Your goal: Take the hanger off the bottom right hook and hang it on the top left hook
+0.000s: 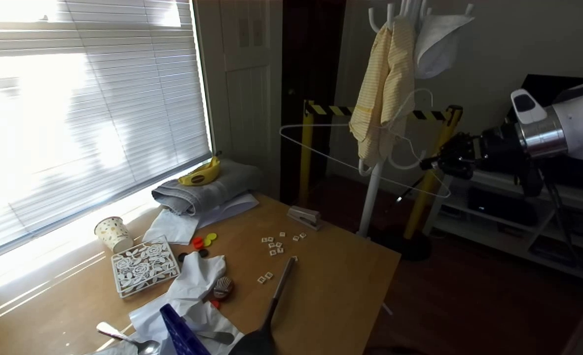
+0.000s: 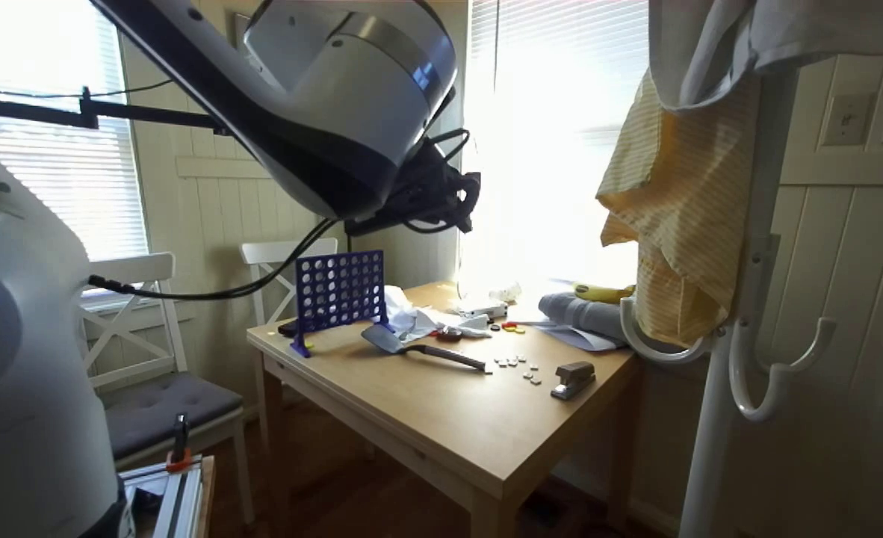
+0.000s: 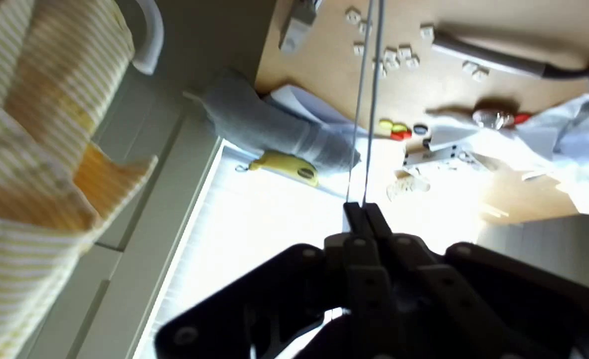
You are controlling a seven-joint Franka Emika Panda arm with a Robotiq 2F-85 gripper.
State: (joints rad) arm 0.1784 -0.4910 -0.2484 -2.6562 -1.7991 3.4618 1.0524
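Has the gripper (image 3: 362, 205) clenched on the hanger (image 3: 374, 92), pinching the thin wire and holding it tilted, with the hook end curving up into the air. Crosses, in an exterior view, the garment (image 1: 373, 98) hung on the rack (image 1: 372, 201), though whether touching or apart, cannot tell. Has farther off the table (image 1: 350, 276), with stapler (image 1: 305, 217), tiles (image 1: 272, 245) and spatula (image 1: 277, 293) on top, then the towel (image 1: 237, 177) with the banana pouch (image 1: 200, 174) resting on it, then the cup (image 1: 114, 234) just beside the trivet (image 1: 141, 270), and last the blinds (image 1: 119, 88), bright with daylight.

Tbl (image 2: 456, 411) w/ stapler (image 2: 574, 379), spatula (image 2: 428, 350)
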